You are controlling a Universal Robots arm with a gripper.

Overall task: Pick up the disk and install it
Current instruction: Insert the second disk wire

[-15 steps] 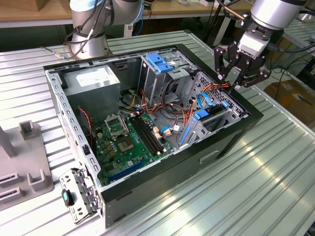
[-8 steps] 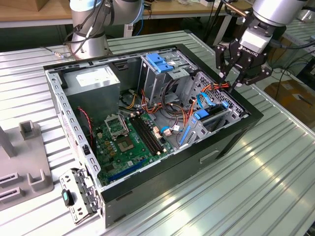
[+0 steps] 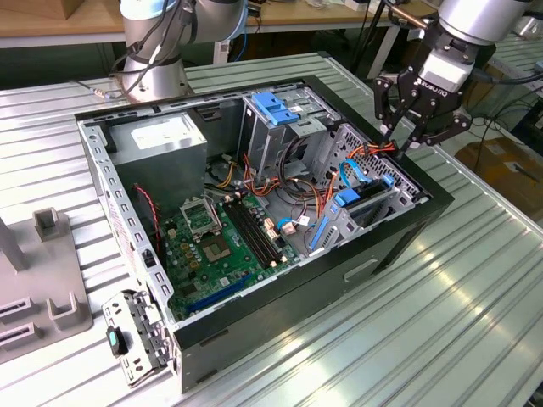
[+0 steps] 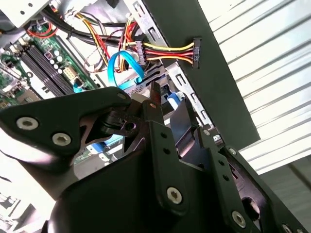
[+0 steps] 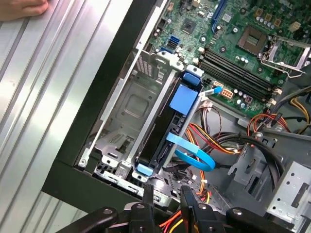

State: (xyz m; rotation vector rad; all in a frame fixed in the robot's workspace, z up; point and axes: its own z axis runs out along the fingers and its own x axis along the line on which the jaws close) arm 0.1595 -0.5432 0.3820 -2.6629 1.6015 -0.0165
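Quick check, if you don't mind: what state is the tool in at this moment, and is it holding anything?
Tool: fingers close together, holding nothing visible, hovering above the drive cage where the disk already sits on edge.

Bay (image 5: 127, 109) beside disk (image 5: 167, 127) open; cables (image 5: 214, 141) and blue ribbon (image 5: 192, 154) crowd other side.
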